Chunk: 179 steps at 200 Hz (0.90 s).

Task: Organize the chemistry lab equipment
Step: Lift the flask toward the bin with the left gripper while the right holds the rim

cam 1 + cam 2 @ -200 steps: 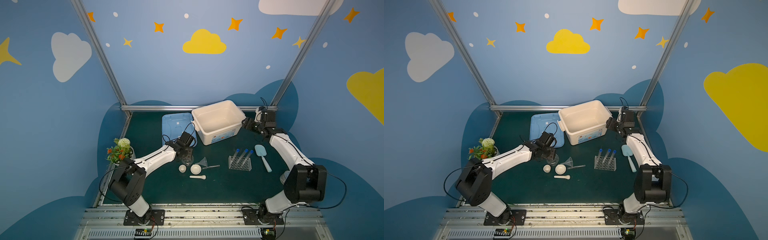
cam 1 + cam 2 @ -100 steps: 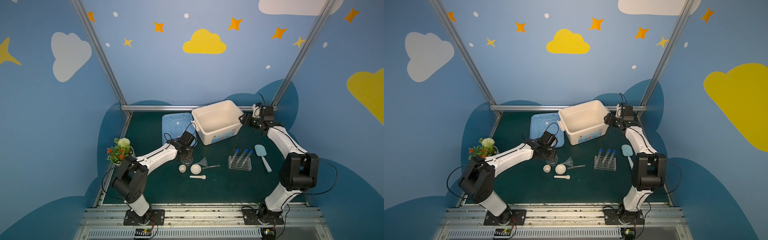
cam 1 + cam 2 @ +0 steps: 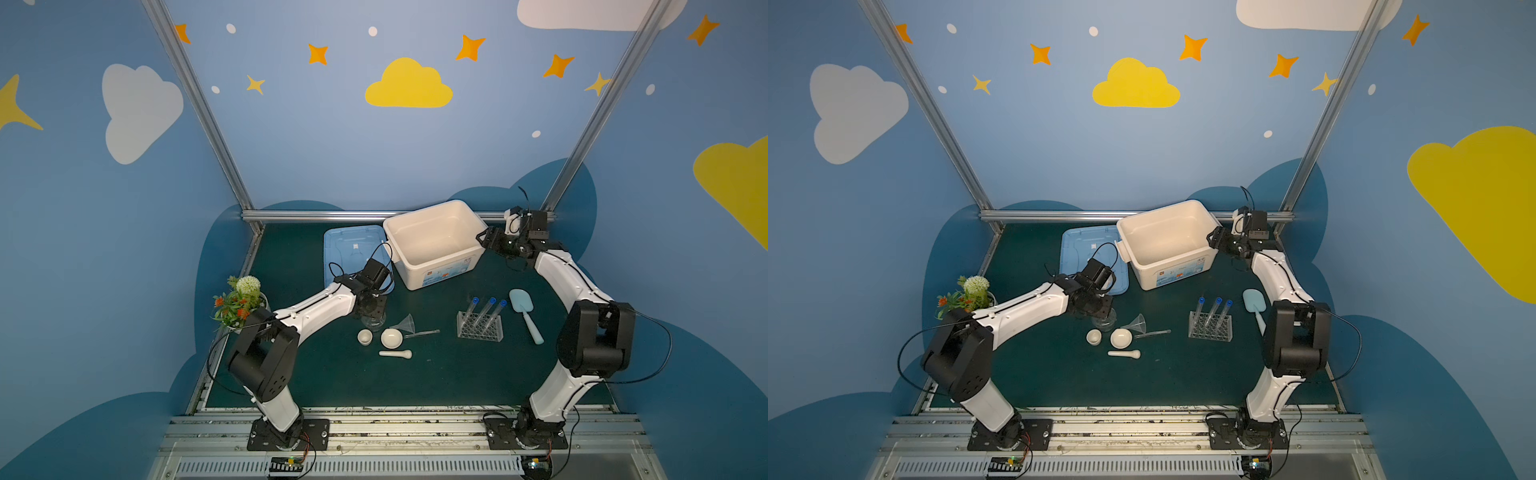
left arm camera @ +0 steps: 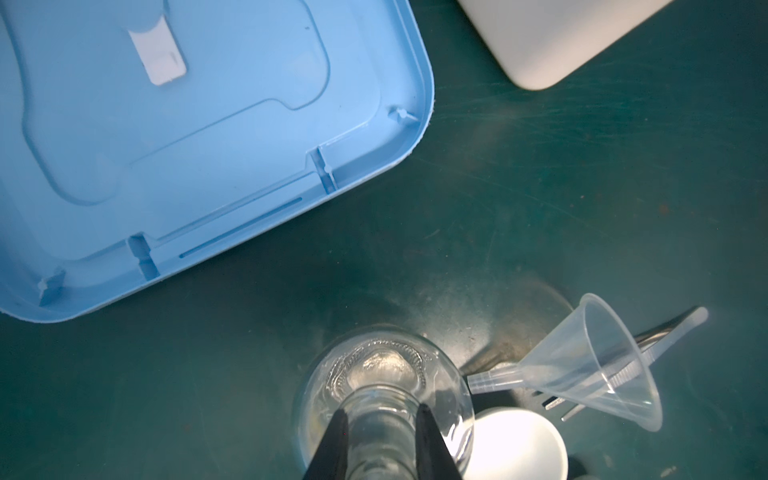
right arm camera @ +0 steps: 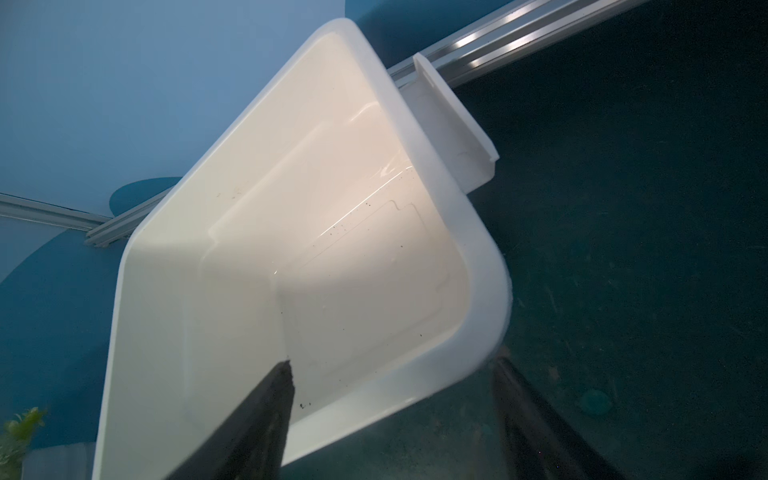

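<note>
**Left tool** (image 4: 380,415): I am pinching the neck of the clear flask (image 4: 374,370) between its two fingers. The flask is standing upright on the tabletop (image 3: 436,374), in front of the white bin (image 3: 432,276), off its left front corner.

**Right tool** (image 5: 392,361): I am holding it spread wide at the bin's right end, with one finger over the inside and one outside the wall.

**Other equipment, all lying in front of the bin:**
- The funnel (image 3: 405,322) is lying on its side just beside the flask, touching the thin rod (image 3: 424,333).
- The mortar (image 3: 391,337), small cup (image 3: 365,336) and pestle (image 3: 395,354) are sitting near the flask.
- The rack (image 3: 480,330) is carrying three leaning test tubes (image 3: 484,309) below the bin's right end.

The blue lid (image 3: 349,245) is lying just beside the bin's left wall.
</note>
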### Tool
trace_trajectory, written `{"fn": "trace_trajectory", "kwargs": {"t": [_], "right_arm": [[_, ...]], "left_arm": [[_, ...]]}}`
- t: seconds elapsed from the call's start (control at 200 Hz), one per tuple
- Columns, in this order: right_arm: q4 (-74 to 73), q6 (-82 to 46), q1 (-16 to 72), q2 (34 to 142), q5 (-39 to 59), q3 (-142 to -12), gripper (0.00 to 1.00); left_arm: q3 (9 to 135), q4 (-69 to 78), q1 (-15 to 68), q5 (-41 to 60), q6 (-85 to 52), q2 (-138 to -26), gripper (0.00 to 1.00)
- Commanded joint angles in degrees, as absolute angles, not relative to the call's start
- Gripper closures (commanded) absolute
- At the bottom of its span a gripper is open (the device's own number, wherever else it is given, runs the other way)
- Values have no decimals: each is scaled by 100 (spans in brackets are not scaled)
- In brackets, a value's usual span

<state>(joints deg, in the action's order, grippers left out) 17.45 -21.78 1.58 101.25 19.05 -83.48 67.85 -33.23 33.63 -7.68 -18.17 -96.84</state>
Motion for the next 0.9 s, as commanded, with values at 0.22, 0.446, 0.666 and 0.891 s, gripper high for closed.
{"fn": "trace_trajectory", "kwargs": {"t": [0.22,0.446,0.666,0.891], "right_arm": [[1817,-2250,98,10345,2093,-8607,25],[1802,-2287,53,10343,2110,-8614,26],[1730,-2285,-42,10423,1975,-8653,26],[1610,-2360,-137,10577,2037,-8750,27]], "left_arm": [[7072,-3629,3335,-709,-1699,-9757,91],[7245,-3772,3331,-825,-1653,-9594,92],[7528,-3972,3323,-1041,-1534,-9395,92],[7867,-4091,3296,-1152,-1458,-9225,92]]}}
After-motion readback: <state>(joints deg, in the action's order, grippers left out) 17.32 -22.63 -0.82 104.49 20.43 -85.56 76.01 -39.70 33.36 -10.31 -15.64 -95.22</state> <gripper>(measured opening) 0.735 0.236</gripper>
